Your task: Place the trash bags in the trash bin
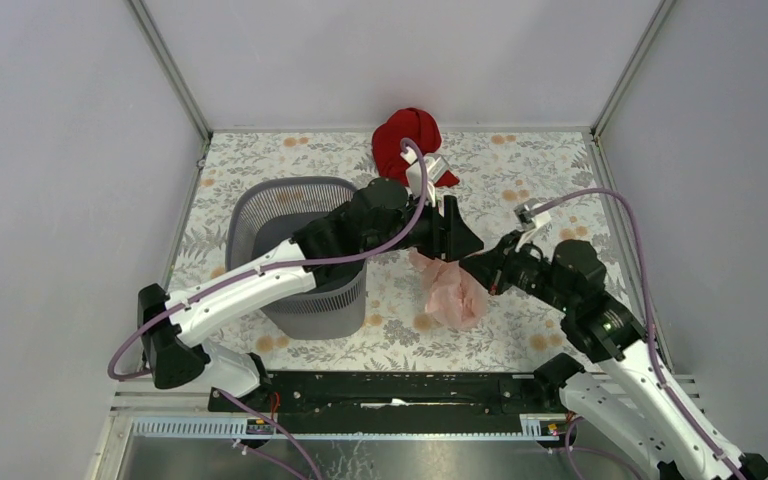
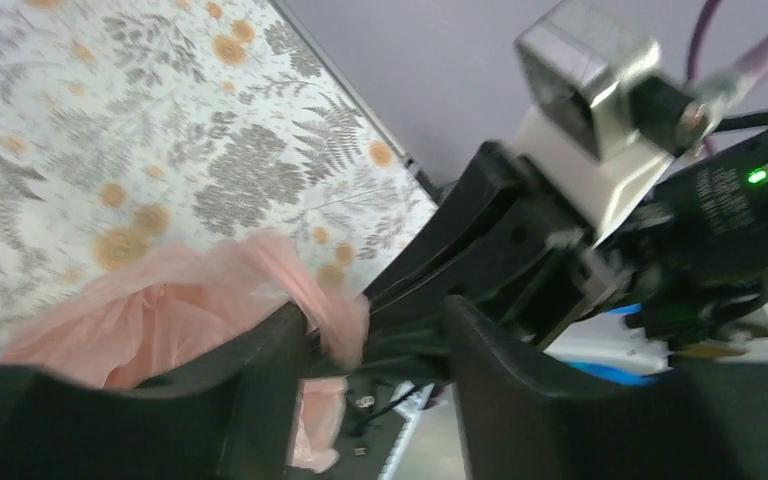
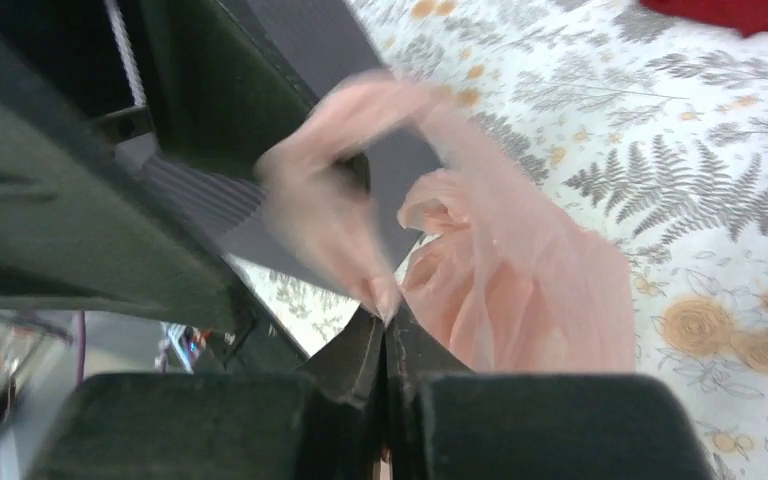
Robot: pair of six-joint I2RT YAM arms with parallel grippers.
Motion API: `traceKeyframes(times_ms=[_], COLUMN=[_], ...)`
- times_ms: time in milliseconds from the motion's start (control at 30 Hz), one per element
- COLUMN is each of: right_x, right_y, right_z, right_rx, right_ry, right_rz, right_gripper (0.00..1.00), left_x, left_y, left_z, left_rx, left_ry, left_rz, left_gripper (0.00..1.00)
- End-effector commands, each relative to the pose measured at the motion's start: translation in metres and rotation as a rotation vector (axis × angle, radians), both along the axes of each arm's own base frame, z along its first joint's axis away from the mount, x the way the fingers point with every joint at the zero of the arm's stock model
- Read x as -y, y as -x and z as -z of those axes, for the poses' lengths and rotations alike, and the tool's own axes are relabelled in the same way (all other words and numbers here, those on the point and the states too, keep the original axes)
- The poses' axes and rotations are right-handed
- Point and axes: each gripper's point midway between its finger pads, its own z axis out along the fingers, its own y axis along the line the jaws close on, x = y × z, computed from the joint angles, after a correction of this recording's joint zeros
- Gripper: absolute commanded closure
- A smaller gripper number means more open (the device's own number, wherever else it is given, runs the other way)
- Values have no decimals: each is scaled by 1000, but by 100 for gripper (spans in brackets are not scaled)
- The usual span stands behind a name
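While right end effector pinches the filmy pale-pink plastic trash bag, left end effector sits spread around a fold. Likely next: left closes briefly and reopens, right keeps hold, then draws the bag away from grey mesh bin.

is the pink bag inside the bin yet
No, the pink bag is outside the trash bin, to its right, pinched by the right gripper.

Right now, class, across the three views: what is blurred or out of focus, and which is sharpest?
Top external: sharpest. Left wrist: the thin translucent pale pink plastic bag and the black left hand look soft. Right wrist: the bag's upper fold is smeared; the floral table cover is crisp.
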Motion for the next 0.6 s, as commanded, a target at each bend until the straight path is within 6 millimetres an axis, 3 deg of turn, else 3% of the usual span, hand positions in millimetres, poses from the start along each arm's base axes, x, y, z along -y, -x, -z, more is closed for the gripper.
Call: traceKeyframes(times_ms=[0, 100, 300, 400, 567], right_x=[37, 58, 62, 61, 57], right_y=[-16, -11, 7, 15, 23], right_z=[-24, -31, -62, -77, -92], right_rx=[60, 70, 145, 196, 221], right_ry=[-86, -150, -216, -225, -244], right_rz=[270, 379, 337, 302, 252], right_gripper=[100, 100, 100, 100, 100], left_x=[-18, -41, -68, -64, -35], left_y=[2, 3, 7, 13, 25], left_z=[-48, -48, -30, -19, 8], left_rx=[111, 151, 154, 130, 59], left_ry=[82, 85, 69, 62, 54], left_rz=[-13, -70, -123, -90, 46], left_gripper=[32, 12, 7, 4, 1])
